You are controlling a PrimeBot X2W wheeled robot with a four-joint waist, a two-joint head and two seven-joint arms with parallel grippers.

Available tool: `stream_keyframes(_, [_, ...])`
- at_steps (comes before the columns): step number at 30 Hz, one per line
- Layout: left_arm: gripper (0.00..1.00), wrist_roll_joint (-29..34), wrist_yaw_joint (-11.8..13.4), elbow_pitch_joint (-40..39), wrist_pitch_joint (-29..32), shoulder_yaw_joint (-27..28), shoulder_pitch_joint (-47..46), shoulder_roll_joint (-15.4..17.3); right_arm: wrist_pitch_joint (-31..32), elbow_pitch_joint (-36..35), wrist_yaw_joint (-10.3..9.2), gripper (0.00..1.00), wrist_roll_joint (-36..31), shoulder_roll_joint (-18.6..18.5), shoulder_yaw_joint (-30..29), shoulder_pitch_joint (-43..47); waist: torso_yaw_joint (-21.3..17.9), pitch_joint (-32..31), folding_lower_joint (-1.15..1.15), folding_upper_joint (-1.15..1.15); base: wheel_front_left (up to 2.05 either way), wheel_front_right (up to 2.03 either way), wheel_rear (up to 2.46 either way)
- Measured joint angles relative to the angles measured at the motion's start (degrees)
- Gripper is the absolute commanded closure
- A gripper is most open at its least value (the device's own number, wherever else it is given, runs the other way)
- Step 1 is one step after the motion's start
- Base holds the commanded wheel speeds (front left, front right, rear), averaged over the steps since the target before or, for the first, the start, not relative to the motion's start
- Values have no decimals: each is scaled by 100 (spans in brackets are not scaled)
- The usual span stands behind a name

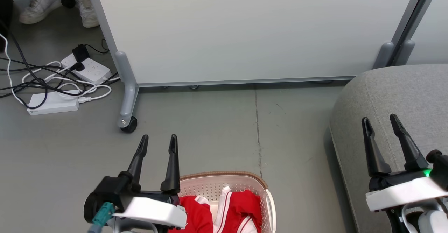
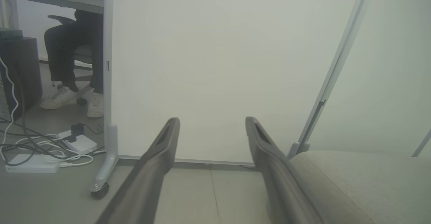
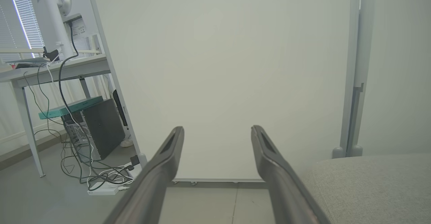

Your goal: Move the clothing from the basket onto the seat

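This looks like an office. A white partition panel (image 1: pixel 245 33) on wheels stands far across the grey floor (image 1: pixel 210 128). At far left, a desk (image 3: pixel 50 70) carries a monitor (image 3: pixel 50 2), a computer tower (image 3: pixel 101 126) stands below, and power strips (image 1: pixel 89 68) with cables lie nearby.

The left gripper (image 1: pixel 159 137) stands with its two dark fingers (image 1: pixel 171 166) spread wide, nothing between them, tips pointing forward; behind the fingers sits a black wrist block under a white cover (image 1: pixel 150 212). The right gripper (image 1: pixel 379 118) is posed alike, fingers (image 1: pixel 372 152) parted and bare, tilted a little leftward, with a green light (image 1: pixel 427 173) glowing at the base of the outer finger.
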Motion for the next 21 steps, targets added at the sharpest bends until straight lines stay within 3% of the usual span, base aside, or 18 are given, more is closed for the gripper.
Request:
stream_keyframes(11, [0,791,722,457,-118,-450,1,145,-153,443,2,0,-593,127,181,47,-44,-62,0,0,0,0,0])
stream_keyframes(21, [0,967,787,689,-219,-454,25,99,-285,808,3,0,-1045,254,179,140,-40,-109,0,0,0,0,0])
